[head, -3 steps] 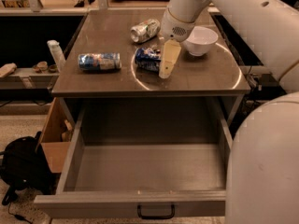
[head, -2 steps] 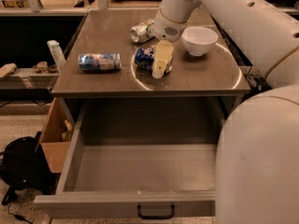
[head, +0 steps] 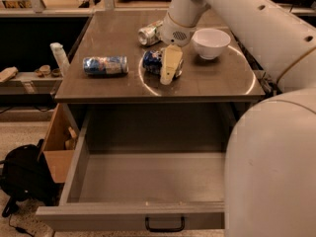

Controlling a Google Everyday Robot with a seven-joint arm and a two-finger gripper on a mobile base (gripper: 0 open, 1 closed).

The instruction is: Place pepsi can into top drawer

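The pepsi can [head: 151,61], dark blue and dented, lies on its side on the brown countertop [head: 212,80], near the middle. My gripper [head: 167,69] hangs down from the white arm right at the can's right side, overlapping it in the view and hiding its right part. The top drawer [head: 153,177] is pulled wide open below the counter. Its grey interior holds nothing, and a small black handle [head: 164,224] sits on its front panel.
A light-blue-and-white can [head: 105,65] lies to the left on the counter. A silver-green can [head: 149,32] lies behind the gripper and a white bowl [head: 211,42] stands to its right. My white arm [head: 271,172] fills the right side. A cardboard box [head: 57,152] and black bag [head: 22,179] sit at floor left.
My gripper has moved left across the counter and slightly lower, closing in on the pepsi can. The cans, bowl and drawer have not moved.
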